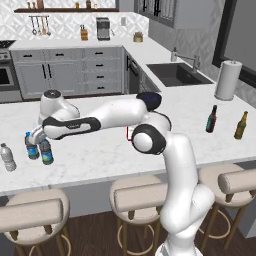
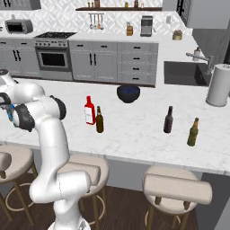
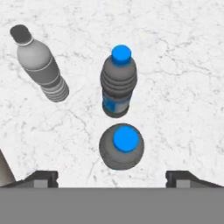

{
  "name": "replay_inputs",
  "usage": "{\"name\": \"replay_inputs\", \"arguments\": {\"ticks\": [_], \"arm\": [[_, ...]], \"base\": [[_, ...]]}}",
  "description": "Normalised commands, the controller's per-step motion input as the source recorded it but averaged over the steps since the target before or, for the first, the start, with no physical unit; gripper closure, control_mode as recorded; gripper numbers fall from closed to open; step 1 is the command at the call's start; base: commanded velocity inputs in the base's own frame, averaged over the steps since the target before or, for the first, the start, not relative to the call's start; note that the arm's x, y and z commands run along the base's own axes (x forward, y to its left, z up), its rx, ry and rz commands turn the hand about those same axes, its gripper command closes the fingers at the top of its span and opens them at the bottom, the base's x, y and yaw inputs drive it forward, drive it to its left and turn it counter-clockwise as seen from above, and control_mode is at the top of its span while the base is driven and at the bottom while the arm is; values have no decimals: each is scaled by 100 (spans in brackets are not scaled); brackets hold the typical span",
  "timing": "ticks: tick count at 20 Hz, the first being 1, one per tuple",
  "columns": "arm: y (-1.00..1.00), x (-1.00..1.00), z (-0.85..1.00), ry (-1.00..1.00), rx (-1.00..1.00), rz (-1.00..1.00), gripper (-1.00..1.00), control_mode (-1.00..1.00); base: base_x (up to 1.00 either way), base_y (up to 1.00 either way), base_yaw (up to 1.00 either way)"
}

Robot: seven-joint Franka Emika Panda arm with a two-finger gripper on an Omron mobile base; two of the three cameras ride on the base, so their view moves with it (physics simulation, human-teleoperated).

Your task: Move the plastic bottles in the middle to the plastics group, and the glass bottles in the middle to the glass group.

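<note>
My gripper [image 3: 112, 176] hangs open at the counter's left end, its fingertips [image 3: 42, 178] wide apart just above a blue-capped plastic bottle [image 3: 121, 148] that stands free. Beyond it stand a second blue-capped bottle [image 3: 118, 83] with a dark blue label and a clear bottle [image 3: 40, 65] with a dark grey cap. In the left base view the gripper [image 1: 35, 136] is over the blue-green-labelled bottle [image 1: 47, 152], next to the darker-labelled bottle [image 1: 31, 146] and the clear bottle [image 1: 7, 157]. The red bottle [image 2: 89, 110] and the brown bottle [image 2: 99, 120] stand mid-counter. The glass group, a dark bottle [image 2: 168, 120] and an amber-green bottle [image 2: 193, 132], is at the right.
A black bowl [image 2: 128, 93] sits behind the middle bottles. A paper towel roll [image 2: 218, 85] stands by the sink [image 2: 184, 72] at the far right. Stools [image 1: 137, 196] line the counter's near edge. My arm [image 1: 107, 117] stretches across the counter in front of the red bottle.
</note>
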Motion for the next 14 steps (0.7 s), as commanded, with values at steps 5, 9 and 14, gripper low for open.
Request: {"name": "replay_inputs", "arguments": {"ticks": [5,9,14], "arm": [[-61,-50,19,0,0,-4,-100,-100],[-76,-50,14,0,0,-6,-100,-100],[-81,-48,15,0,1,-10,-100,-100]], "base": [[0,0,0],[0,0,0],[0,0,0]]}}
